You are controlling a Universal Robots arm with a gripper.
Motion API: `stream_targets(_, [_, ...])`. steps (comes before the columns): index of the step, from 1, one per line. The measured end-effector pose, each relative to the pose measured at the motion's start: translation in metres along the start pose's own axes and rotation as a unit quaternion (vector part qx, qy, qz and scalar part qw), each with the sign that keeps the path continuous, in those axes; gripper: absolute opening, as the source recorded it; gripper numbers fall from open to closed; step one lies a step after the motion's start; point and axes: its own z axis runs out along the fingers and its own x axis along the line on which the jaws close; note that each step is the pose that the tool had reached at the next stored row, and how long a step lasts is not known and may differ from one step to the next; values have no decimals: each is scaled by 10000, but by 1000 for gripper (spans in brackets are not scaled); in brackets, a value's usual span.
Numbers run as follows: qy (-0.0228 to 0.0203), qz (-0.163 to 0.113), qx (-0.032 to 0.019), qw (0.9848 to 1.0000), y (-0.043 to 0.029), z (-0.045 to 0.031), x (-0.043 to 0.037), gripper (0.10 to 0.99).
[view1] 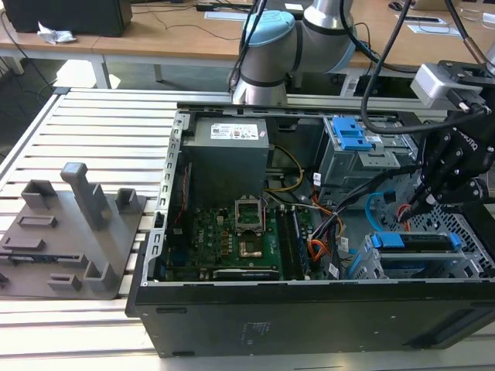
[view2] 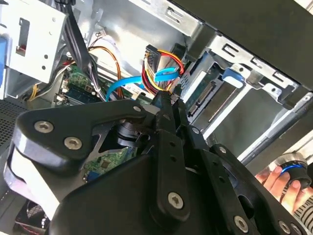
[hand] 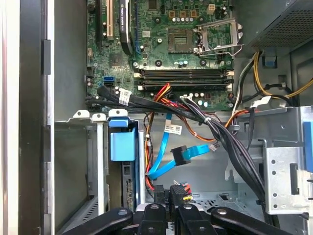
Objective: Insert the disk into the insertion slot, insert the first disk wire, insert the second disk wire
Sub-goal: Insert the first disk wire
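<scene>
On the table (view1: 100, 108), well away from the gripper on the exterior view's left, stands a grey fixture block (view1: 73, 224). Nearer to the gripper lies the open computer case (view1: 309, 317) with its motherboard (view1: 224, 232).

The gripper (view1: 424, 202) hangs inside the case at the end far from the fixture. Its fingers are drawn narrow on what looks like a black plug (hand: 178, 192) trailing red, yellow and black leads. A blue data cable (hand: 164, 147) dangles just beside the gripper, its free end joined to nothing.

Close under the gripper, the disk (view1: 410, 241) sits in the insertion slot (view1: 468, 267), blue caddy and all. The first step therefore reads as done, and the first disk wire is the step in hand.

The disk stands on edge. As far as the views tell, its long axis runs down into the bay, away from the gripper. Its connector edge is turned up toward the open side of the case.

In my judgement the step calls for squaring the plug to that edge, keyed the right way, then a short straight push. The stiff leads nearby could tug the plug askew.
</scene>
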Motion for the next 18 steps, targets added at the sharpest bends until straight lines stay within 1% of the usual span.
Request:
stream_targets(7, [0, 0, 0, 10000, -4, 3, 102, 165])
stream_targets(8, [0, 0, 0, 10000, -5, 4, 136, 165])
stream_targets(9, [0, 0, 0, 10000, -6, 5, 152, 165])
stream_targets(18, [-3, 0, 0, 10000, -11, 18, 259, 165])
